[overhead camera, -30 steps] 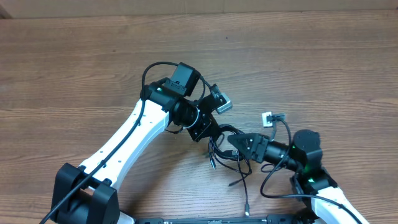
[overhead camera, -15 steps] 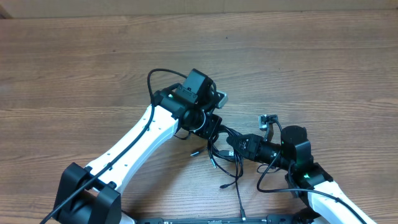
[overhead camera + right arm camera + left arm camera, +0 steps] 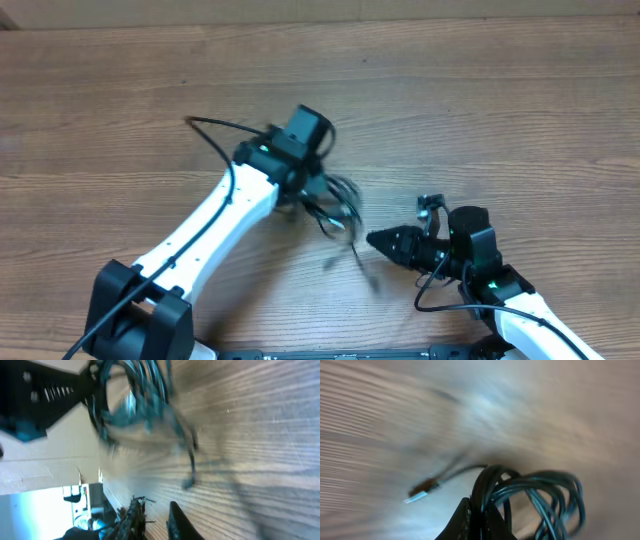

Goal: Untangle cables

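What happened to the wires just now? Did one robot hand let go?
The left gripper, shut on the cables, swung the whole bundle away toward its own side, loose ends trailing. The right gripper, which was poking into the tangle, is now apart from it, with no cable between its fingers. It stayed roughly where it was.

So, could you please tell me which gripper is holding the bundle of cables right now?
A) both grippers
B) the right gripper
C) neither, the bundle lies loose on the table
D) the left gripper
D: the left gripper is closed on the cables, which hang from it, while the right gripper sits apart from them with nothing in its fingers.
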`<act>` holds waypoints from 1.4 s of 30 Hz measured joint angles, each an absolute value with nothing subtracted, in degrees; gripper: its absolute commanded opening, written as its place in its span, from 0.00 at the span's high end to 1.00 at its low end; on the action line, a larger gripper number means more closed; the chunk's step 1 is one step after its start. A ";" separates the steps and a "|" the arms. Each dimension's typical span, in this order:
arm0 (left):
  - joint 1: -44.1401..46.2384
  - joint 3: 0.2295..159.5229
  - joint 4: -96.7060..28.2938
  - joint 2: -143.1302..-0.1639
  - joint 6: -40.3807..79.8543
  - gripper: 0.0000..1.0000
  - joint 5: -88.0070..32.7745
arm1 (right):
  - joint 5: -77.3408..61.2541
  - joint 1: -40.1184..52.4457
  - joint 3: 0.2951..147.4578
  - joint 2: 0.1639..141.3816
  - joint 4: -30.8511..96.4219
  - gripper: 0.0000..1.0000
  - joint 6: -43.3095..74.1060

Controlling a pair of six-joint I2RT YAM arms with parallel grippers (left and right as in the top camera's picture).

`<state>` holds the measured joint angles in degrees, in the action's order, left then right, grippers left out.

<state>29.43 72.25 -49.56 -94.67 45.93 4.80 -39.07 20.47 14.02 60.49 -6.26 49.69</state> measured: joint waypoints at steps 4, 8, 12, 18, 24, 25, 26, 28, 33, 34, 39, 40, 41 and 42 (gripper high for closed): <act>28.14 72.25 -49.69 -95.22 49.12 0.95 10.44 | -39.64 20.58 13.80 60.49 -6.17 0.62 49.91; 28.51 72.25 -49.71 -95.94 50.19 0.85 10.33 | -39.48 20.67 13.74 60.51 -5.89 0.50 49.76; 28.51 72.25 -50.09 -96.68 50.85 0.78 6.26 | -39.00 20.67 13.72 60.51 -5.28 0.40 49.63; 28.51 72.25 -50.85 -97.32 51.53 0.25 -3.81 | -37.12 20.67 13.69 60.51 -2.79 0.25 49.65; 28.51 72.25 -51.57 -97.54 51.81 0.22 1.43 | -34.94 20.67 13.69 60.49 0.99 0.14 49.47; 28.51 72.25 -51.70 -97.54 51.81 0.19 2.66 | -34.52 20.67 13.69 60.49 1.56 0.12 49.63; 28.51 72.25 -51.79 -97.54 51.96 0.12 3.31 | -33.95 20.69 13.69 60.49 2.22 0.11 49.60; 28.51 72.25 -52.18 -97.54 52.80 0.07 4.12 | -32.69 20.67 13.69 60.49 3.38 0.09 49.52; 28.49 71.35 -51.64 -97.54 59.61 0.09 5.02 | -29.87 20.67 13.69 60.49 4.75 0.06 49.52; 28.29 70.50 -50.87 -97.54 61.73 0.12 5.19 | -29.34 20.67 13.69 60.49 5.13 0.05 49.50; 25.15 62.83 -43.90 -97.76 69.06 0.41 6.94 | -26.48 20.67 13.67 60.51 7.11 0.03 49.52; 24.62 62.22 -43.31 -97.76 69.65 0.44 7.22 | -26.30 20.67 13.67 60.49 7.11 0.02 49.50; 24.14 61.69 -42.85 -97.76 70.13 0.51 7.53 | -26.13 20.69 13.67 60.49 7.11 0.02 49.50; 23.79 61.39 -42.54 -97.76 70.41 0.55 7.68 | -26.02 20.67 13.67 60.49 7.05 0.02 49.50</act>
<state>23.79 61.39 -42.54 -97.76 70.41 7.68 -26.02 20.67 13.67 60.49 7.05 49.50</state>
